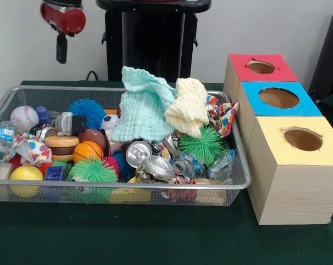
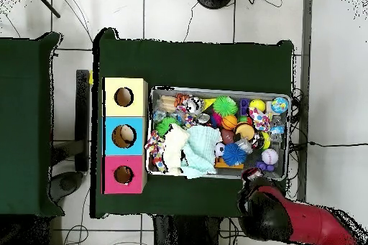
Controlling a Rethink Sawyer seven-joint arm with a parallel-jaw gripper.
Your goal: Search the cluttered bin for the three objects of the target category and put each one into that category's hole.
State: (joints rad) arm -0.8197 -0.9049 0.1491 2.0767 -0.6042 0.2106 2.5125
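Note:
A wire mesh bin (image 1: 100,184) on the green table is packed with clutter. It holds a mint cloth (image 1: 144,107), a pale yellow cloth (image 1: 188,107), crushed cans (image 1: 137,153), a baseball (image 1: 24,117), spiky balls in blue (image 1: 88,110) and green (image 1: 202,144), and a small basketball (image 1: 88,150). To the right stand three boxes, each with a round hole: red (image 1: 241,69), blue (image 1: 307,107) and yellow (image 1: 265,143). My gripper (image 1: 61,49) hangs high above the bin's far left corner, touching nothing. In the overhead view the gripper (image 2: 251,176) sits just outside the bin (image 2: 215,90).
A patterned cloth (image 1: 221,116) drapes over the bin's right end near the boxes. A yellow ball (image 1: 26,174) and a green spiky ball (image 1: 93,171) lie by the front rim. A second dark table (image 2: 29,120) stands beyond the boxes.

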